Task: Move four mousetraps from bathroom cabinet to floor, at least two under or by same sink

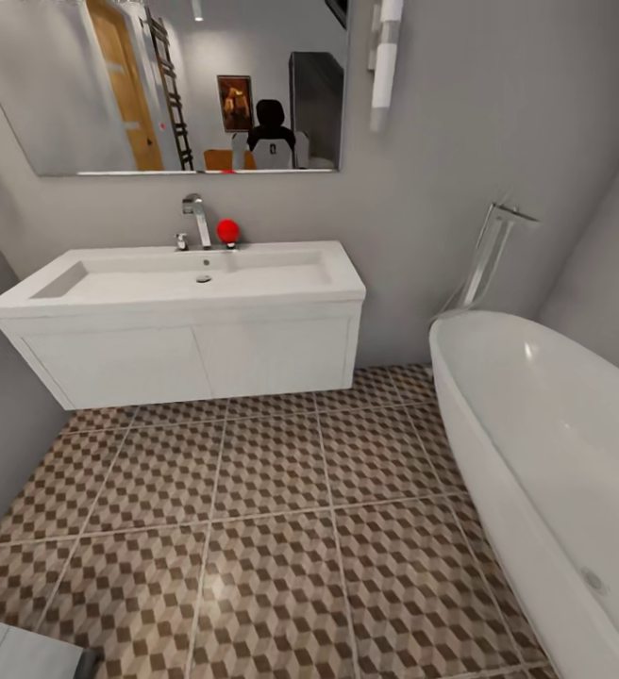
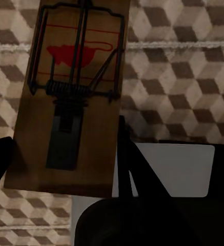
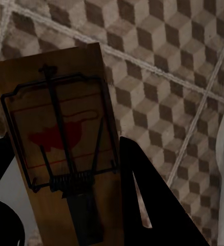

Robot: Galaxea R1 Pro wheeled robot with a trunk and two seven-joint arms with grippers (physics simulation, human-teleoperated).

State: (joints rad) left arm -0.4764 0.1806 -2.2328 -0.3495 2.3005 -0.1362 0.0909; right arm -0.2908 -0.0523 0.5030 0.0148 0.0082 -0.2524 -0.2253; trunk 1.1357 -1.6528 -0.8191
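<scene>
Mousetraps are riding one in each of our hands, the left fingers [image 2: 12,159] clamped on one mousetrap [image 2: 73,97] and the right fingers [image 3: 142,179] on another [image 3: 65,154], long axes running out past the fingertips over the bathroom floor [image 1: 272,528], with the sink [image 1: 182,283] waiting far left.

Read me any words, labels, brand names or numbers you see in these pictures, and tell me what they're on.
No readable text.
Left mousetrap: red mark and lines, no letters.
Right mousetrap: the same red mark, no letters.
Framed picture in the mirror: too small and blurred to read.
</scene>
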